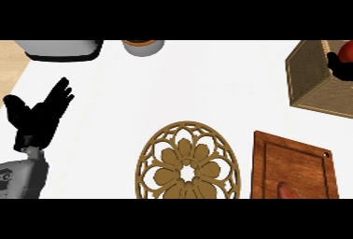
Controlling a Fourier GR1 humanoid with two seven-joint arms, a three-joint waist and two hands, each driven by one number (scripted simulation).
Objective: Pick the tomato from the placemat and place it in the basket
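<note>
The tomato (347,47) shows as a red patch at the right edge, inside the rim of the woven basket (308,79) at the upper right. My right hand (339,65) is over the basket's opening, its dark fingers curled against the tomato and hiding most of it. The round golden openwork placemat (187,161) lies at the lower centre with nothing on it. At the left edge my left hand (38,114) rests open with its fingers up, far from both.
A brown wooden board (296,163) lies right of the placemat, with a red pointed object (286,190) at its lower edge. A grey-white appliance (59,49) and a round pot (143,46) stand along the back edge.
</note>
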